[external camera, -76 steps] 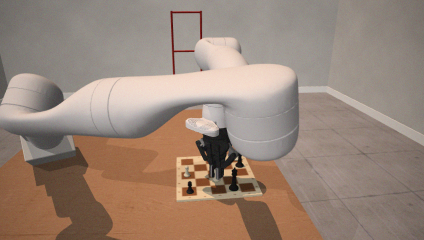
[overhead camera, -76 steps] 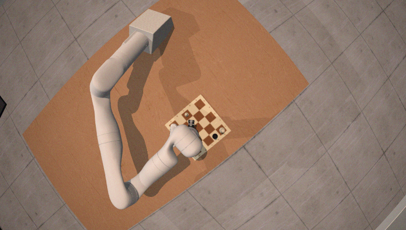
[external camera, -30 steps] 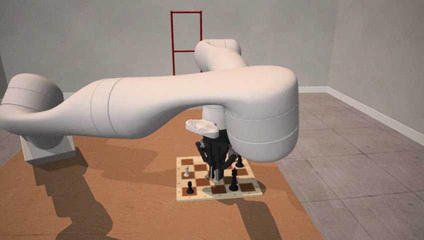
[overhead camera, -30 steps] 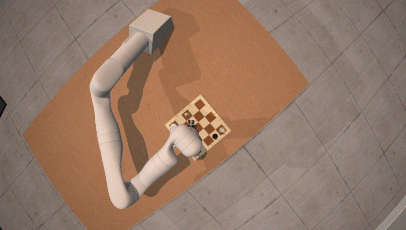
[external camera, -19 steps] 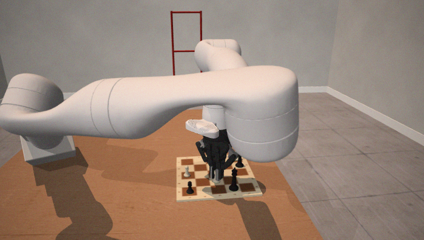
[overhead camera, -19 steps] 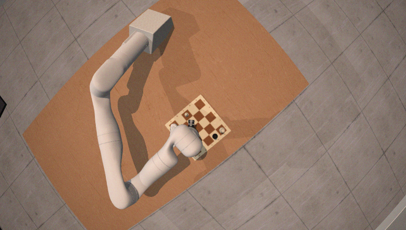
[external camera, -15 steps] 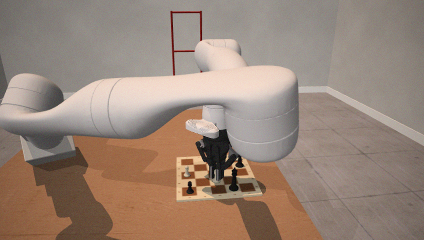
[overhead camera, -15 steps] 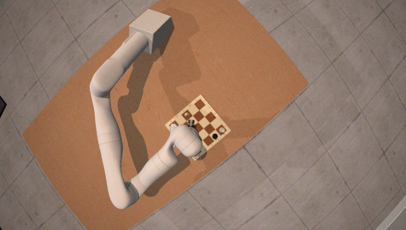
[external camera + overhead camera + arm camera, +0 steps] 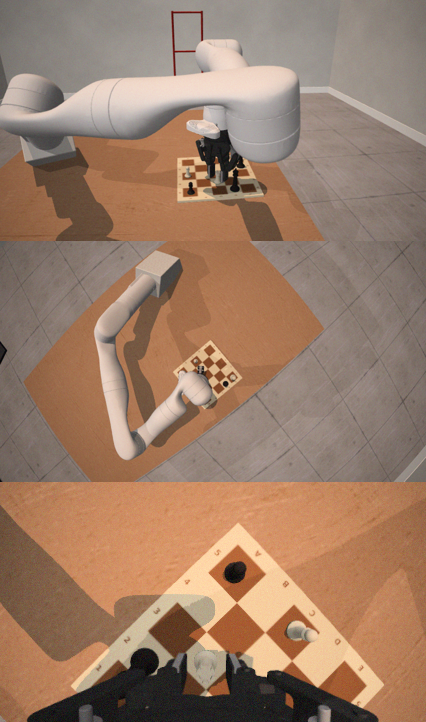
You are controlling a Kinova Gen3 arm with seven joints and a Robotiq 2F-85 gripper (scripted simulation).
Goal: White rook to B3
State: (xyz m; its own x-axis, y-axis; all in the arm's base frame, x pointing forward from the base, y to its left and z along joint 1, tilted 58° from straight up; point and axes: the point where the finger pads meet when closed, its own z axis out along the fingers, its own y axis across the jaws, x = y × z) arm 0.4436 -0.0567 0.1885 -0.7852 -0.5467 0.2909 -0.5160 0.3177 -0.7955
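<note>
The white rook (image 9: 205, 664) stands upright on a light square of the small chessboard (image 9: 235, 629). By the edge labels, that square is in column B, row 3. My gripper (image 9: 206, 664) is low over the rook with one finger on each side of it. A small gap shows on both sides, so the gripper is open. In the exterior view the rook (image 9: 219, 175) rests on the board between the fingertips. In the overhead view the gripper (image 9: 200, 369) shows over the board, and my wrist hides the rook there.
A black pawn (image 9: 235, 572) stands on A5. A white pawn (image 9: 296, 630) stands on C5. A black piece (image 9: 145, 659) stands on A2, close to my left finger. A tall black piece (image 9: 235, 180) stands just right of the gripper. The board lies near the table's edge.
</note>
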